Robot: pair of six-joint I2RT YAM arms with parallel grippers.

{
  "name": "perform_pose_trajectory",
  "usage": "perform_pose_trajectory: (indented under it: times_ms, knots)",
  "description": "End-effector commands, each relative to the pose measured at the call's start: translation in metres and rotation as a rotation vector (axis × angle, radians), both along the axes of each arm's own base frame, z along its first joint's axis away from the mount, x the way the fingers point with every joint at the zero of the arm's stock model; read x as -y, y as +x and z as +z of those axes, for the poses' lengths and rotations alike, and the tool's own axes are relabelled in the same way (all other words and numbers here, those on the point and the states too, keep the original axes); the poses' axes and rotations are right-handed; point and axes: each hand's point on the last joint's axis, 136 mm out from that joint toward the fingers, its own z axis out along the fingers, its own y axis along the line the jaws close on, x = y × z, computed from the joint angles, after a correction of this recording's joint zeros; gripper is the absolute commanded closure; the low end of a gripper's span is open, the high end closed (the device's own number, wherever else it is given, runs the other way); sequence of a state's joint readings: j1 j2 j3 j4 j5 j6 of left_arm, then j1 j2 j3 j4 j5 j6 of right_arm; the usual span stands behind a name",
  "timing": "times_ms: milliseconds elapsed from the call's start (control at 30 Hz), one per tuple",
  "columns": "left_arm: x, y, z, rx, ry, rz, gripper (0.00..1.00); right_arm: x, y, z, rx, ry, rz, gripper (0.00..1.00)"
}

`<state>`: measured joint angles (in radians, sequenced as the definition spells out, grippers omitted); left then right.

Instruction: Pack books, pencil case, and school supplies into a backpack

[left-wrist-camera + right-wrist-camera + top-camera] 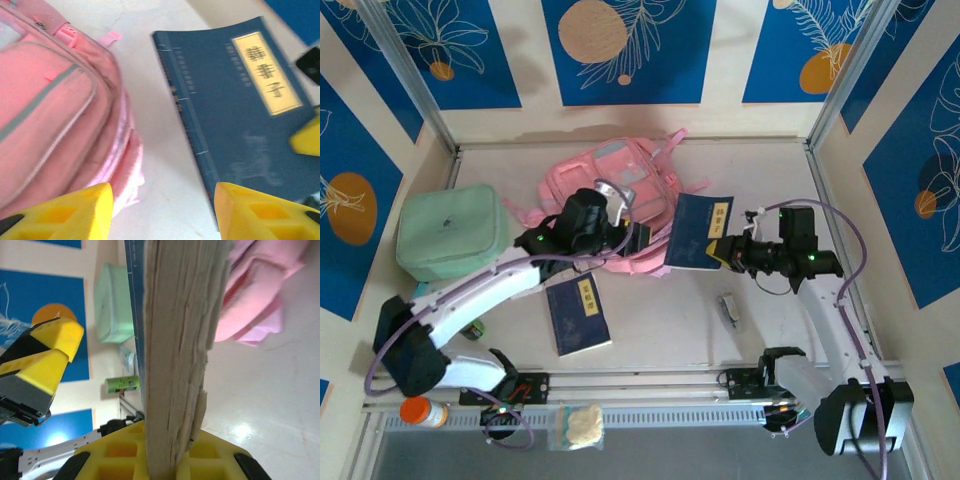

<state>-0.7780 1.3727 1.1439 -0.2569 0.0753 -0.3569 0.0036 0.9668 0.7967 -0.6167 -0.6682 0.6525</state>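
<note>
Beside the pink backpack [620, 172], right gripper [732, 252] is clamped on the edge of a navy book [698, 230]. Left gripper [162, 212] hangs between them, fingers spread, empty. Mint case [450, 232] sits off left, second navy book [578, 315] nearer.

Pink soft backpack [620, 172]: lower part hidden under left arm [500, 276]; in the left wrist view it is cut off by the top and left edges and blurred. Dark navy paperback book [225, 125]: label characters blurred, right corner cut off. Small grey-white oblong item [728, 308]: too small to identify. Mint-green padded case [113, 305]: partly behind the book's page edge.
</note>
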Motion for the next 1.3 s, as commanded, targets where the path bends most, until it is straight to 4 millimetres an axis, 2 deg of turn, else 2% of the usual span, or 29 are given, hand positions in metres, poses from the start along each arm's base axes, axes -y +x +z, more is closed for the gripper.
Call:
perform_pose_trajectory:
  times_ms: [0,133,233,367,467,567,700,833,900,1000,1067,1167,1267]
  knots:
    - [-0.013,0.017,-0.046,0.040,0.323,-0.085,0.43,0.013,-0.006,0.000,-0.008,-0.030,-0.038,1.00]
    - [0.003,0.047,-0.065,0.041,0.409,-0.109,0.40,0.019,-0.007,0.000,-0.005,-0.053,-0.058,1.00]
    - [0.008,0.072,-0.086,0.001,0.466,-0.097,0.37,0.022,-0.007,0.001,-0.010,-0.069,-0.067,1.00]
    - [0.014,0.102,-0.102,-0.033,0.487,-0.079,0.36,0.022,-0.007,0.002,-0.004,-0.072,-0.063,1.00]
    - [0.021,0.116,-0.112,-0.043,0.469,-0.087,0.35,0.021,-0.008,0.004,0.001,-0.068,-0.052,1.00]
    - [0.020,0.129,-0.127,-0.078,0.501,-0.083,0.35,0.022,-0.008,0.004,0.003,-0.072,-0.053,1.00]
    - [0.027,0.131,-0.146,-0.103,0.528,-0.134,0.36,0.022,-0.007,0.003,-0.002,-0.066,-0.049,1.00]
    - [0.028,0.136,-0.151,-0.099,0.545,-0.139,0.38,0.021,-0.006,0.003,-0.006,-0.051,-0.045,1.00]
    - [0.031,0.135,-0.151,-0.081,0.539,-0.158,0.43,0.020,-0.005,0.003,-0.004,-0.046,-0.045,1.00]
    - [0.019,0.145,-0.155,-0.064,0.589,-0.118,0.55,0.020,-0.005,0.004,-0.004,-0.041,-0.043,1.00]
    - [0.015,0.148,-0.154,-0.066,0.605,-0.115,0.66,0.020,-0.005,0.006,0.001,-0.041,-0.045,1.00]
    - [0.017,0.145,-0.145,-0.038,0.586,-0.144,0.81,0.022,-0.005,0.006,0.003,-0.050,-0.054,1.00]
    - [0.023,0.142,-0.130,-0.010,0.557,-0.179,0.93,0.022,-0.005,0.007,0.000,-0.048,-0.056,1.00]
